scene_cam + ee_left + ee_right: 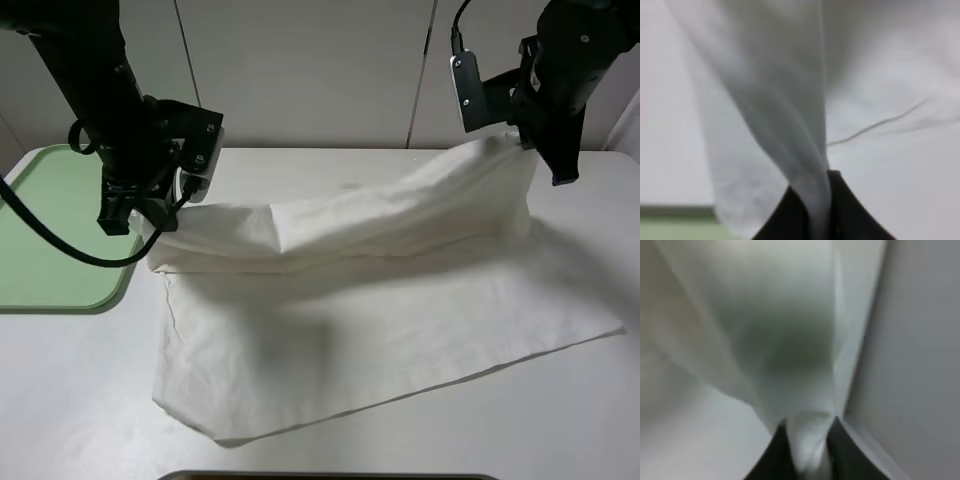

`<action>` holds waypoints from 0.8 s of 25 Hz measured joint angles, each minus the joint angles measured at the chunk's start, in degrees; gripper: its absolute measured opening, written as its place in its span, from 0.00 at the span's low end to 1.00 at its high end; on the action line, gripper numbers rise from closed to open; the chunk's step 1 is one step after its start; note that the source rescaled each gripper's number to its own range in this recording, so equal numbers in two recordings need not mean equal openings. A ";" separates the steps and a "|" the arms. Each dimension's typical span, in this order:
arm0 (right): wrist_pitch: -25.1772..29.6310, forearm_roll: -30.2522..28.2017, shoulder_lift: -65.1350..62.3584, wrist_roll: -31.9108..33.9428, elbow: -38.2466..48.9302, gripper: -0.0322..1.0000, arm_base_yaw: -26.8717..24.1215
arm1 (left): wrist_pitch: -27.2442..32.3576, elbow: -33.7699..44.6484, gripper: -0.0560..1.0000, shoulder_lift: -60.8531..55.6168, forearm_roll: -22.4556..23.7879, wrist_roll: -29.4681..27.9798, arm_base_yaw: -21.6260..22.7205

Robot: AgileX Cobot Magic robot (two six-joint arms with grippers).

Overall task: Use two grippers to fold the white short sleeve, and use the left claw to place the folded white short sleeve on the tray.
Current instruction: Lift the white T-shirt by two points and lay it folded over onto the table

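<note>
The white short sleeve (380,300) lies spread on the white table, its far edge lifted into a long fold between the two arms. My left claw (140,218) is shut on the cloth's left end, well above the table beside the tray (50,230). My right gripper (540,150) is shut on the right end and holds it higher. In the left wrist view the white short sleeve (780,100) runs out from between the black fingers (790,215) of the left claw (817,210). The right wrist view shows the white short sleeve (790,340) pinched in the right gripper (807,450).
The pale green tray sits at the table's left edge, with nothing on it. A loose black cable (60,245) loops off the left arm over the tray. A wall with panel seams stands behind the table. A dark edge (330,476) shows at the near table edge.
</note>
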 joint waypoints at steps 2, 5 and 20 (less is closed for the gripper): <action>0.22 2.72 -0.10 -4.55 0.93 0.06 0.00 | 2.66 0.00 0.06 0.00 -3.82 1.73 0.00; 0.32 5.63 -0.17 -11.50 4.31 0.06 0.00 | 5.42 0.00 0.06 0.00 -6.50 1.79 0.00; 0.15 5.26 -1.49 -17.37 18.11 0.06 -4.83 | 15.24 7.14 0.06 0.00 -9.31 2.22 -5.78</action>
